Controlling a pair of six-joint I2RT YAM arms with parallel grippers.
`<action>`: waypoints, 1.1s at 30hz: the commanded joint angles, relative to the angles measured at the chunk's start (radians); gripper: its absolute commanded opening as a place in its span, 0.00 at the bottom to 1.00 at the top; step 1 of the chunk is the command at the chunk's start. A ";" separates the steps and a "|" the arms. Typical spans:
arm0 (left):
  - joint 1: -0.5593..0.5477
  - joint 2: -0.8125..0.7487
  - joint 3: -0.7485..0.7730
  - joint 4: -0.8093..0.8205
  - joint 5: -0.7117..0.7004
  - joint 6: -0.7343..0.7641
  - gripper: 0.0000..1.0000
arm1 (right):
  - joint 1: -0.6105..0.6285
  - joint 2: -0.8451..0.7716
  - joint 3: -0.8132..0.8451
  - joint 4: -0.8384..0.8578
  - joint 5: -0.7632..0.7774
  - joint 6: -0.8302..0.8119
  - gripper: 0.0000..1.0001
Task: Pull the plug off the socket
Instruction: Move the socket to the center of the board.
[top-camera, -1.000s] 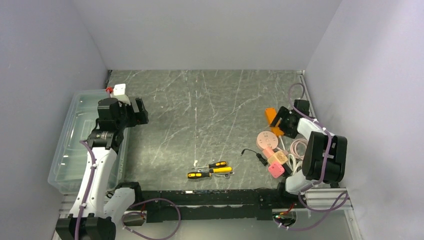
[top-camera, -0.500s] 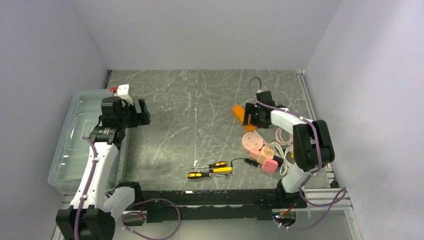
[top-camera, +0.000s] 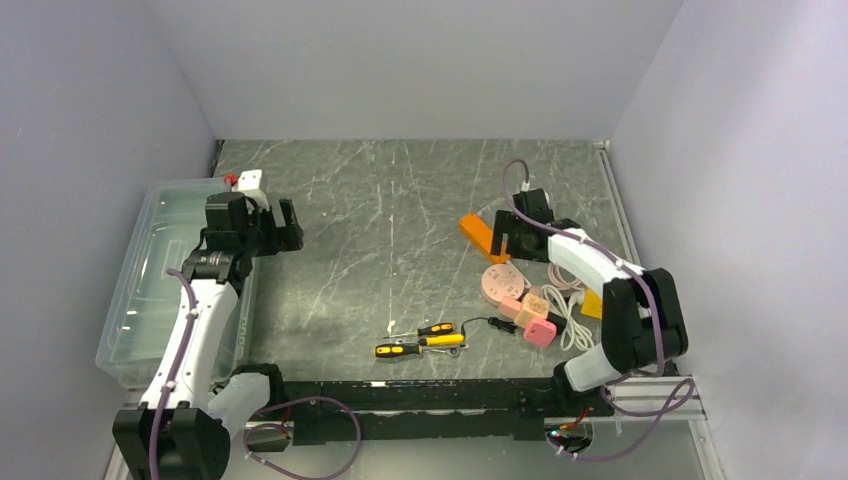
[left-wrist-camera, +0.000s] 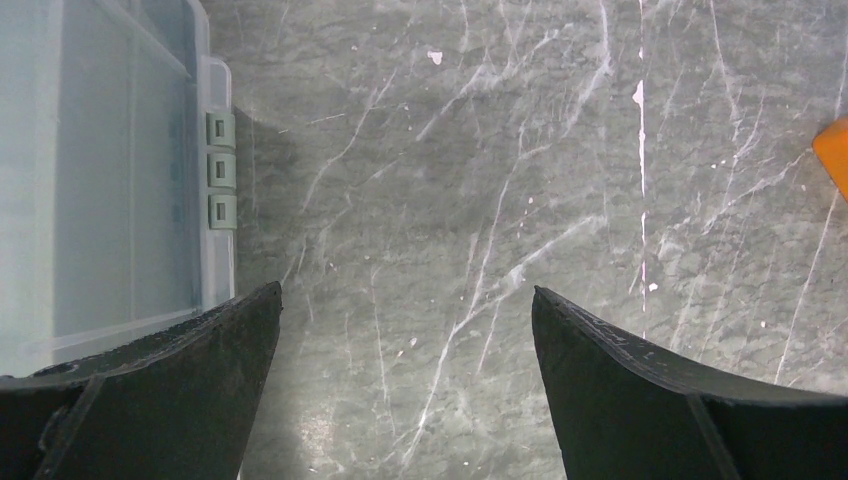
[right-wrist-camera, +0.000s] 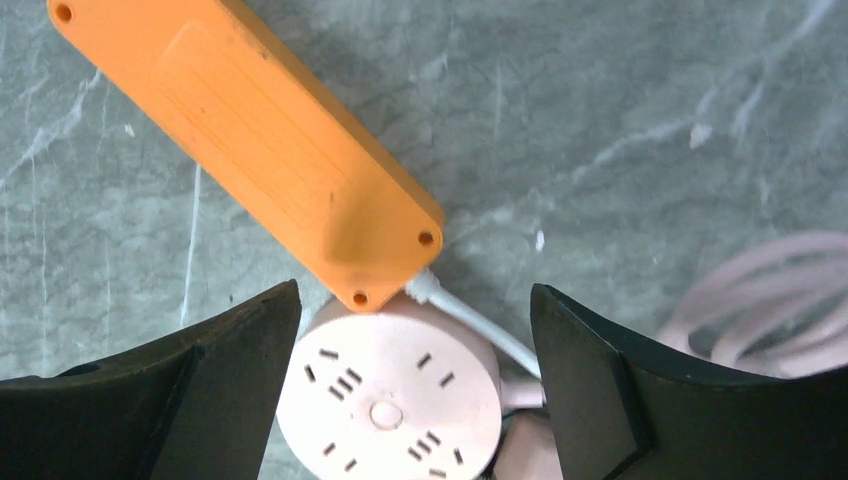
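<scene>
A round pink socket (top-camera: 500, 281) (right-wrist-camera: 390, 400) lies right of centre, touching one end of an orange power strip (top-camera: 479, 235) (right-wrist-camera: 260, 150). Two small pink cube sockets (top-camera: 532, 320) sit just in front of it. A black plug (top-camera: 507, 325) with a thin black lead rests against the cubes. My right gripper (top-camera: 508, 243) (right-wrist-camera: 413, 290) hovers open over the spot where strip and round socket meet, holding nothing. My left gripper (top-camera: 277, 225) (left-wrist-camera: 406, 290) hangs open over bare tabletop at the far left, far from the sockets.
A clear plastic bin (top-camera: 150, 290) (left-wrist-camera: 100, 180) stands along the left edge beside the left arm. Two yellow-and-black screwdrivers (top-camera: 420, 341) lie near the front centre. White cable coils (top-camera: 570, 310) (right-wrist-camera: 770, 300) lie right of the sockets.
My right arm swung left from the right wall toward the middle. The orange strip and the sockets shifted left with it. The left arm barely moved.
</scene>
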 joint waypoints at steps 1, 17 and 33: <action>-0.004 0.002 0.037 -0.002 0.024 0.004 0.99 | 0.018 -0.114 -0.049 -0.059 0.048 0.038 0.89; -0.004 0.013 0.040 -0.008 0.025 0.003 0.99 | -0.047 -0.341 -0.230 -0.263 0.043 0.216 1.00; -0.004 0.016 0.046 -0.016 0.036 0.001 0.99 | -0.184 -0.474 -0.213 -0.149 -0.164 0.100 0.95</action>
